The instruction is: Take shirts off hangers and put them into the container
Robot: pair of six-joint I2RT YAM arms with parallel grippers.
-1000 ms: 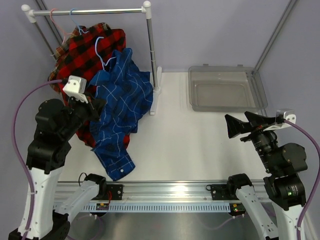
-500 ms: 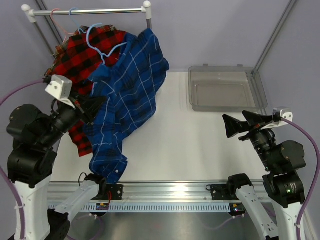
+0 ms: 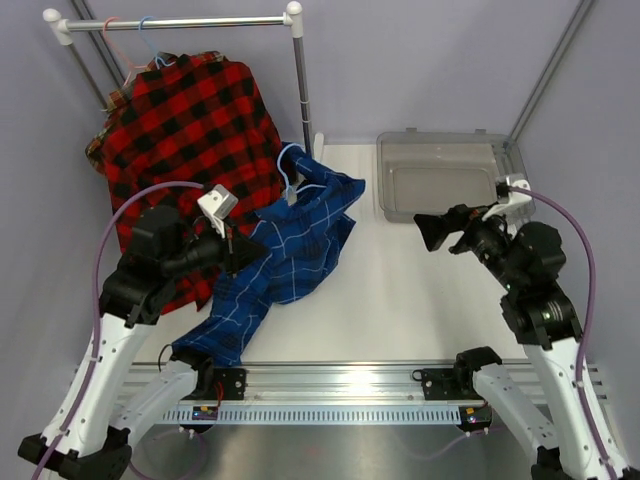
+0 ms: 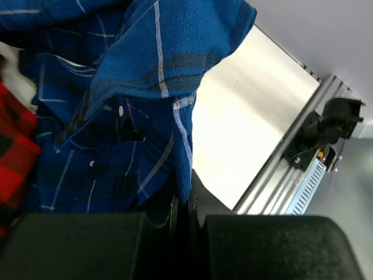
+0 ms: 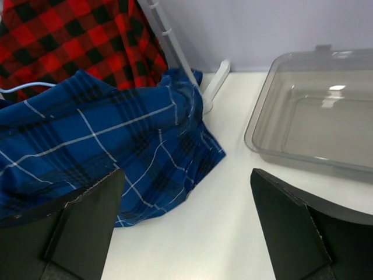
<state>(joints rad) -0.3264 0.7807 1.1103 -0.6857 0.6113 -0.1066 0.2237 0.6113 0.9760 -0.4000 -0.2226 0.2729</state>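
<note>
**Item 1, blue shirt** (image 3: 295, 235): it is off the rack rail (image 3: 180, 20) and draped over the table (image 3: 400, 300). Its long axis runs diagonally from a cuff near my left base up toward the rack's foot. A light blue hanger (image 3: 289, 165) sits at the collar end. I cannot tell whether it is inside the neck.

**Item 2, left gripper** (image 3: 236, 250): I have it clamped tight on a fold at the blue shirt's edge, roughly midway along the cloth. The wrist view shows fabric pinched between the fingers.

**Item 3, right gripper** (image 3: 430, 232): the fingers are spread wide and hold nothing, and they point left at the shirt. The collar end lies to its left, near but apart.

**Item 4, container** (image 3: 385, 190): it stands at the far right of the table, just behind the right gripper, with nothing in it that I can see. The shirt lies to its left, so the load must travel rightward. My right arm is the nearer one to the bin, and my left to the collar.

**Item 5, red-and-black shirt** (image 3: 190, 120): it hangs on the rail.

**Changes from half a second ago:**
- The blue shirt was up and spread before the rack. Now it is down and nearer the centre.
- My left arm has swung inward.
- My right arm has reached forward toward the container.
- The red-and-black shirt was half covered and now shows for the most part.
</note>
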